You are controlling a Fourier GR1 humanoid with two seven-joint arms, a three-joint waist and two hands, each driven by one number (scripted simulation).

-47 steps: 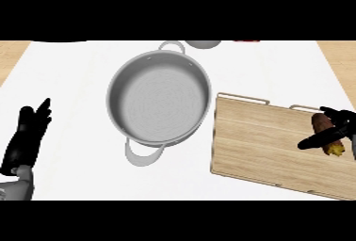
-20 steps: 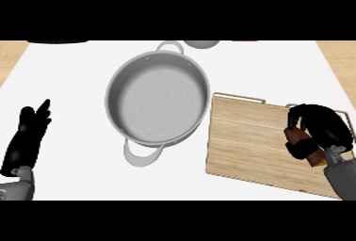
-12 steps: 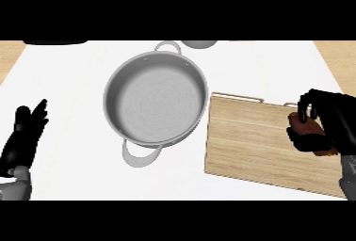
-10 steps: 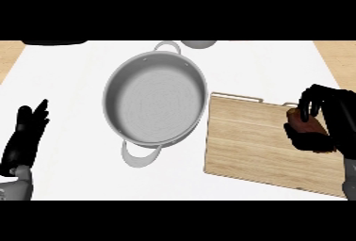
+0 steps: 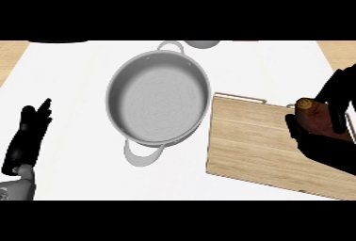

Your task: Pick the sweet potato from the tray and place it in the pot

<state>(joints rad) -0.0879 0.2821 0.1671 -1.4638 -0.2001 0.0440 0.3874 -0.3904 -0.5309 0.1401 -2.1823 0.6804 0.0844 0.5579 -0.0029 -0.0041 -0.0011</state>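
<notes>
The right robot hand [image 5: 327, 141] was at the right edge of the head view, above the right part of the wooden tray [image 5: 257, 150], with its black fingers and thumb curled round the sweet potato [image 5: 316, 117]. The sweet potato showed as a reddish-brown piece between the dark fingers, its pale cut end turned up and to the left; much of it was hidden by the hand. Whether it still touched the tray's surface could not be told. The tray lay flat on the white table [image 5: 76, 80], its pale wood bare on the left part, with a thin handle at its far edge.

Just beside the tray's left edge stood the pot [image 5: 158, 98], a wide grey metal one with a handle at its far side and another at its near side. Its inside showed only the ringed grey bottom.

The left robot hand [image 5: 29, 136] was at the view's left edge, well apart from the pot, its fingers straight and pointing up, holding nothing, resting over the table.
</notes>
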